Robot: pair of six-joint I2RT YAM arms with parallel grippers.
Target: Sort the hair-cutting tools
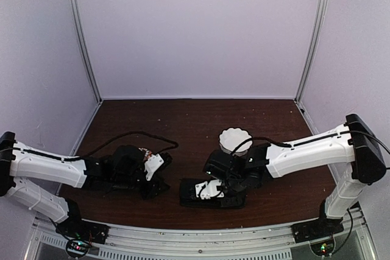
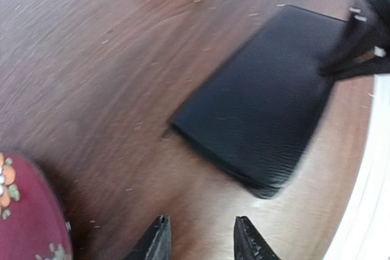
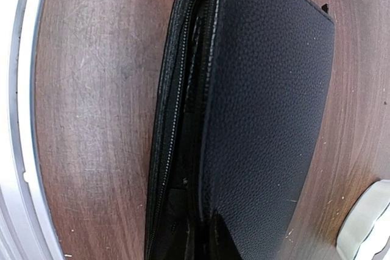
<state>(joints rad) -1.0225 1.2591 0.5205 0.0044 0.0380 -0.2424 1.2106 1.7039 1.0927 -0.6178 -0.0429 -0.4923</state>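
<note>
Two robot arms lean low over a dark wooden tabletop [image 1: 183, 117], reaching in toward each other from opposite sides. The left arm [image 1: 49, 172] stretches inward from the left edge, its wrist dipped beside a red flowered plate [image 2: 24, 211]. The left jaws are released, their two black fingertips [image 2: 159, 243] spread apart above bare wood and holding nothing. They point toward a flat black zip case [image 2: 262, 108] lying near the front edge, well apart from them. The right arm [image 1: 304, 150] bends down from the right, with its wrist directly over that case. The right jaws show in the left wrist view as a dark blurred shape at the case's far corner, and it cannot be told whether they are spread or clenched. Seen close from the right wrist, the case lies with its zipped edge partly gaping. A white scalloped bowl [image 1: 234, 138] stands just behind the case. The hair-cutting tools are not visible in any view, and whether they lie inside the case cannot be told.
</note>
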